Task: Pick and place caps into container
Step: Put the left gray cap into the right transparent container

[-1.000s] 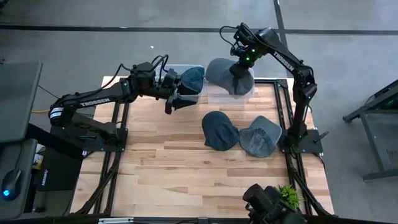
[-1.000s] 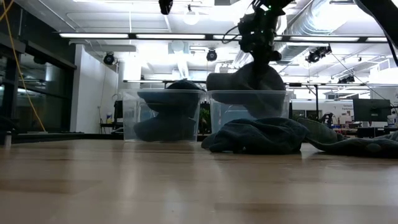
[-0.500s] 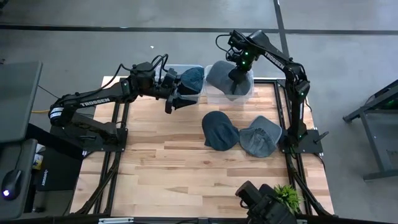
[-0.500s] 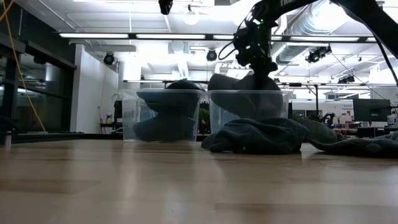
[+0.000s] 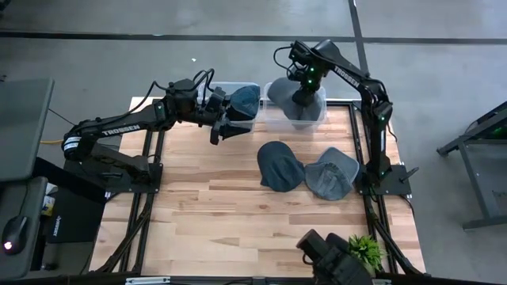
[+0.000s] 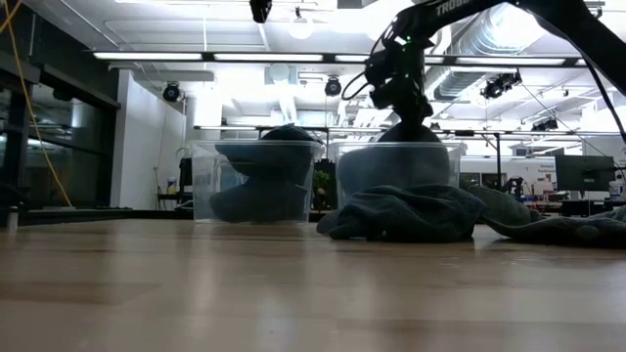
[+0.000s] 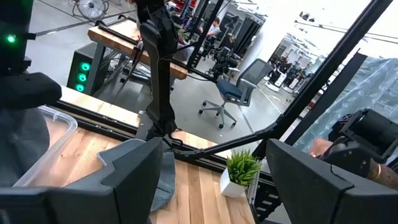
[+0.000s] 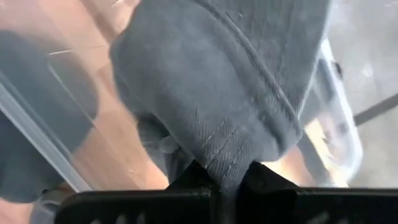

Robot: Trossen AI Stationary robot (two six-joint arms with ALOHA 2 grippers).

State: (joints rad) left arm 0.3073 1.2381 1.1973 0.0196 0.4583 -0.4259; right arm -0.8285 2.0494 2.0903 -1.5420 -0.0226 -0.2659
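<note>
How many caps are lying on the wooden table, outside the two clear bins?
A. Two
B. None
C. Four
A. In the high view, one dark blue cap and one grey cap lie side by side on the table in front of the bins; the other caps are in a bin, such as the grey one that the right gripper holds in the right bin.

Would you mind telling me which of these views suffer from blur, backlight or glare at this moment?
Low view: bright ceiling strips backlight the scene, so the right gripper and the grey cap in the right-hand container read as dark shapes. Right wrist view: the cap fills the picture and the table behind is soft. High view: evenly lit. Left wrist view: the open left gripper is dark against a bright room.
</note>
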